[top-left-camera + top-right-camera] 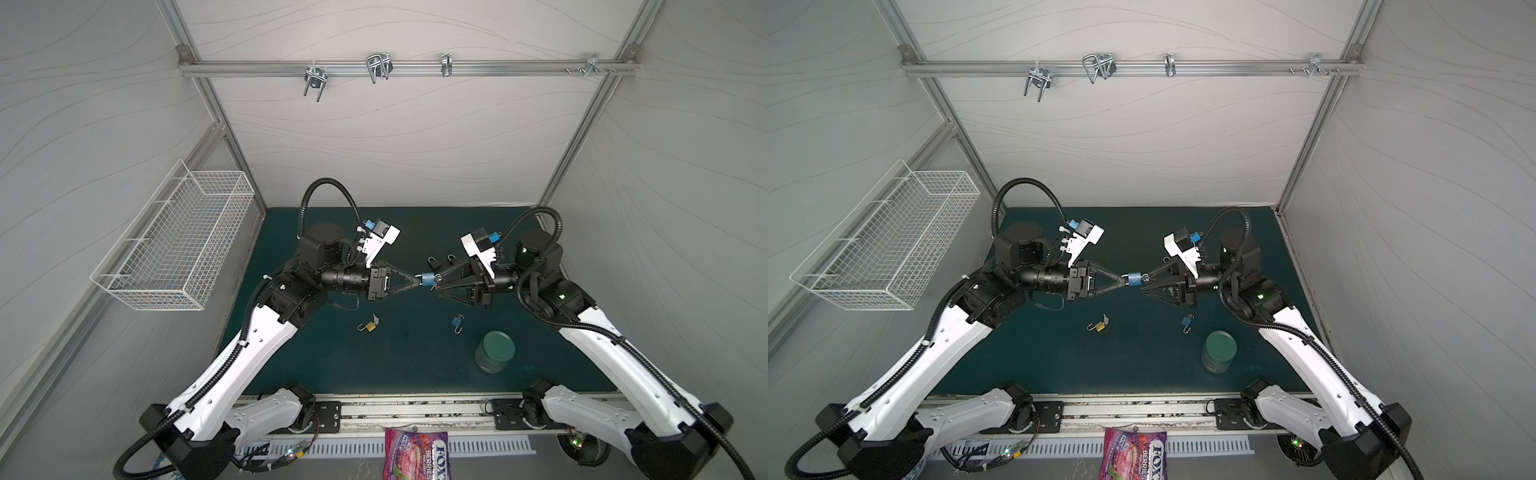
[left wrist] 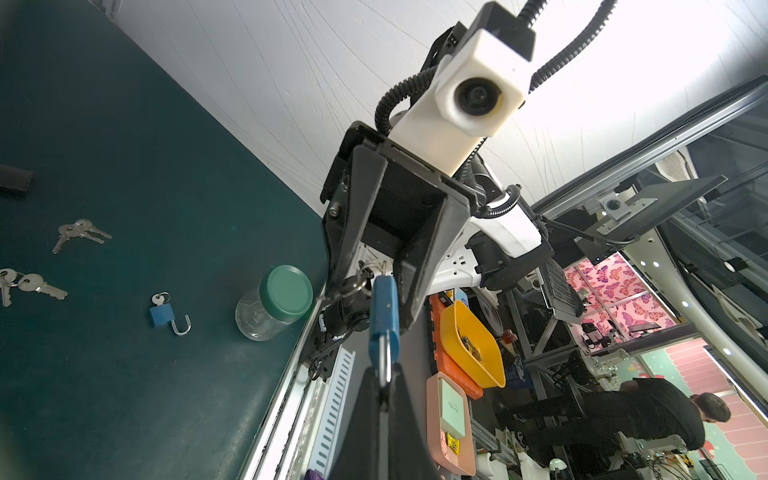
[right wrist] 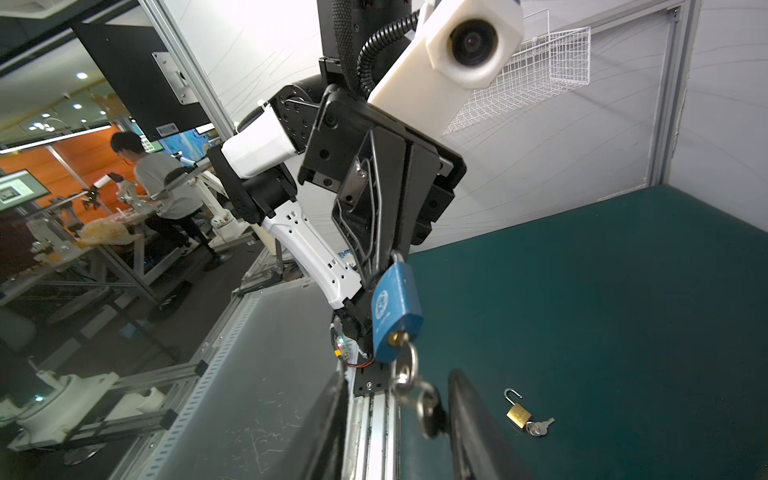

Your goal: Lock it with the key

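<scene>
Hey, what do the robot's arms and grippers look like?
The left arm and right arm have white shells, black joints and black ribbed cables. The left gripper and right gripper are black, with tapering triangular fingers; each carries a white camera box.

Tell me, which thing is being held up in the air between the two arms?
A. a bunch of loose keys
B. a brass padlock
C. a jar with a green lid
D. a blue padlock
D: the left tool pinches the shackle of the blue padlock above the mat, where the brass padlock and the jar rest.
</scene>
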You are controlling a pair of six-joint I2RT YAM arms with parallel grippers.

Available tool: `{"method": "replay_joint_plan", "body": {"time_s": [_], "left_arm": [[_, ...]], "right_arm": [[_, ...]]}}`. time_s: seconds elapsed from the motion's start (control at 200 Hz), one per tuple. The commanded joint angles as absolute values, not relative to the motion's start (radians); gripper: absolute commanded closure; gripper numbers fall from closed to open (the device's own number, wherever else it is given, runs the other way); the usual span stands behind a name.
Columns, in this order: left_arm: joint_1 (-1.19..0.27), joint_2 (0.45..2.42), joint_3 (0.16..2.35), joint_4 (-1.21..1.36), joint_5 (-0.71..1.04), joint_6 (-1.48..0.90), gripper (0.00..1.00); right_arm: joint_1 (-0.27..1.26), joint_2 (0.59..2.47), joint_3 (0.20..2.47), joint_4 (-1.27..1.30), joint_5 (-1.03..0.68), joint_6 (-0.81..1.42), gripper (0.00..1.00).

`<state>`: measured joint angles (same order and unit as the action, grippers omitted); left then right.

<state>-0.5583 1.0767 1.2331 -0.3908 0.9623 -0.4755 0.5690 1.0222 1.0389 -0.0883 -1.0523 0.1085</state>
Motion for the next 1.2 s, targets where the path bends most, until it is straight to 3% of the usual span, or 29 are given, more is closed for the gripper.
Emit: {"method": "replay_joint_plan", "body": {"time_s": [0.0, 0.145, 0.575, 1.195], "left_arm": [[-0.556, 1.081, 1.289, -0.331, 0.986, -0.483, 1.0], [-0.555, 1.077, 1.284, -0.313, 0.988, -0.494, 1.0], [-0.554, 1.062, 1.297, -0.361, 0.965, -0.458, 1.0], [-0.551, 1.061, 1.317, -0.454, 0.954, -0.394, 1.0]], "right_arm": [[0.574, 1.024, 1.031, -0.035, -1.086, 0.1, 0.65], [0.58, 1.025, 1.022, -0.035, -1.082, 0.1, 0.7], [0.59, 0.995, 1.04, -0.081, -1.043, 0.082, 1.0], [0.579, 0.919, 1.14, -0.377, -0.811, -0.045, 1.0]]}}
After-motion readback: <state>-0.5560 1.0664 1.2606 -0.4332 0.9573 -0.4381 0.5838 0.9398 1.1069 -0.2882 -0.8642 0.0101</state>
